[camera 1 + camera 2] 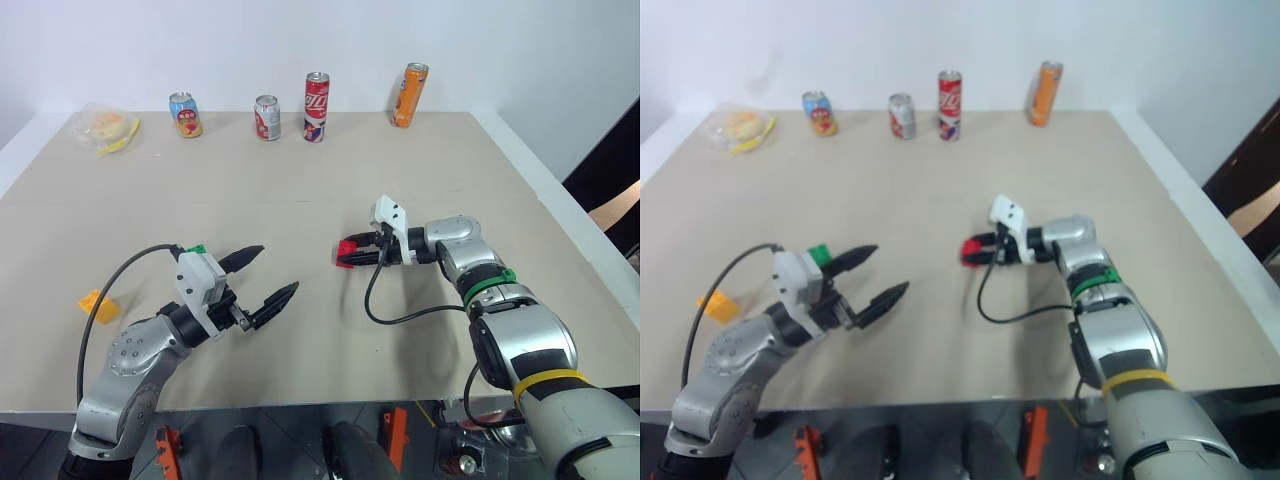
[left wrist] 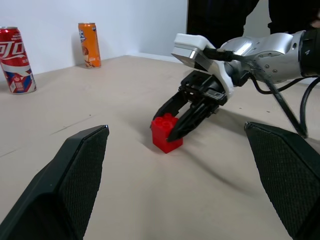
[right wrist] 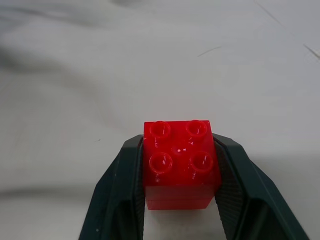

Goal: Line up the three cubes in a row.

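Red cube [image 3: 181, 162]: light, stiff, slick-sided plastic, clenched at opposite side faces in my right claw [image 3: 180, 200]; left claw [image 1: 262, 280] released nearby.

Sitting studs-up mid-table: small red studded plastic cube [image 3: 181, 162]. Lying near the left edge: yellow-orange plastic cube [image 1: 93, 303]. Showing partly between them: green cube [image 1: 820, 254].
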You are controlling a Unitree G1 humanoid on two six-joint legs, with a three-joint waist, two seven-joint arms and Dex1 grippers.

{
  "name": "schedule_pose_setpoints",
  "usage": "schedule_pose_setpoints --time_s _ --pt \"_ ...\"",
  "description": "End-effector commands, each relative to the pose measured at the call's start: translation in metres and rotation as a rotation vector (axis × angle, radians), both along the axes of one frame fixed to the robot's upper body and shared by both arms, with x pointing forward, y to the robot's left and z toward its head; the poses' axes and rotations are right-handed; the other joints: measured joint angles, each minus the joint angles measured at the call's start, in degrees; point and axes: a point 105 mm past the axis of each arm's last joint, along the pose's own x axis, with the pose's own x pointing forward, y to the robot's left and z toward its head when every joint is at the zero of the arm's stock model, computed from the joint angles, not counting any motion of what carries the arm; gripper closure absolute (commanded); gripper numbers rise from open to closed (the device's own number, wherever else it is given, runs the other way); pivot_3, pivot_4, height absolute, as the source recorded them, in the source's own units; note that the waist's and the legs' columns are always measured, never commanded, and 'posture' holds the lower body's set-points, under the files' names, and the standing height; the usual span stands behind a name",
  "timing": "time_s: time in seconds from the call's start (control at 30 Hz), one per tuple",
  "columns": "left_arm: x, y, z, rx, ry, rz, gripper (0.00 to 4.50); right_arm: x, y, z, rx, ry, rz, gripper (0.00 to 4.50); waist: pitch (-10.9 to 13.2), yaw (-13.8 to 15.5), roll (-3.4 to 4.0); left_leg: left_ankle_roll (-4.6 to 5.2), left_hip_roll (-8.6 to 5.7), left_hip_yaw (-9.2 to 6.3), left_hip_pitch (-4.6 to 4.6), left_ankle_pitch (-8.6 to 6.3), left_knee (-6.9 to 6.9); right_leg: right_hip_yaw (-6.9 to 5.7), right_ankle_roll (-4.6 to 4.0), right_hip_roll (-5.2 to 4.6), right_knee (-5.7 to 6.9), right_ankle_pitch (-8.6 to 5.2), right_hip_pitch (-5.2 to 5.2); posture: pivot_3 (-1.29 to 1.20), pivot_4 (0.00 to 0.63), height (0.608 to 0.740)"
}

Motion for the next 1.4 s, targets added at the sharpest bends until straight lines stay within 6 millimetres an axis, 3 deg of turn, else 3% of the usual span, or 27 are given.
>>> schedule_pose_setpoints --time_s 0.03,0.2,0.33,0.53,0.77,0.93,1.4 --pt "-0.005 -0.005 0.006 0.014 -0.039 -0.057 0.00 0.002 -0.001 0.018 0.037 -0.033 0.017 3.25 0.00 0.00 0.00 0.00 0.00 0.00 0.00 0.00 0.00 0.00 0.00 0.00 0.00 0.00 0.00 0.00 0.150 0.740" --pt "-0.011 -0.007 0.002 0.087 -0.044 -0.151 0.00 -0.011 -0.005 0.032 0.058 -0.055 0.143 3.25 0.05 -0.01 0.08 0.00 0.01 -0.01 0.00 0.00 0.01 0.00 0.00 0.04 0.00 0.00 0.00 0.00 0.150 0.740" --pt "-0.017 -0.007 -0.007 0.181 -0.039 -0.258 0.00 -0.035 -0.014 0.036 0.031 -0.068 0.274 3.25 0.07 0.05 0.12 0.00 0.04 -0.01 0.00 0.00 -0.01 0.00 0.00 0.06 0.00 -0.03 0.00 0.00 0.150 0.740" --pt "-0.018 -0.004 -0.013 0.267 -0.039 -0.362 0.00 -0.078 -0.024 0.016 -0.032 -0.062 0.323 3.25 0.10 0.19 0.18 -0.01 0.02 -0.03 -0.02 -0.03 -0.08 -0.01 0.02 0.02 0.02 -0.18 -0.02 0.00 0.150 0.740" --pt "-0.013 -0.004 -0.013 0.299 -0.038 -0.423 0.00 -0.106 -0.029 0.009 -0.044 -0.026 0.297 3.25 0.14 -0.01 0.25 0.00 0.09 0.01 0.06 -0.02 -0.01 0.01 -0.21 0.10 0.04 -0.18 -0.03 0.00 0.150 0.740" --pt "-0.013 -0.007 -0.013 0.303 -0.038 -0.446 0.00 -0.113 -0.028 0.004 -0.061 -0.011 0.293 3.25 0.14 0.01 0.25 0.00 0.12 -0.01 0.08 0.00 0.09 0.02 -0.25 0.17 0.05 -0.16 0.01 0.00 0.150 0.740" --pt "-0.017 -0.010 -0.011 0.298 -0.031 -0.450 0.00 -0.107 -0.027 -0.010 -0.018 -0.027 0.293 3.25 0.14 0.02 0.25 0.00 0.12 0.01 0.05 -0.01 0.12 0.08 -0.24 0.19 0.04 -0.16 0.00 0.00 0.150 0.740"
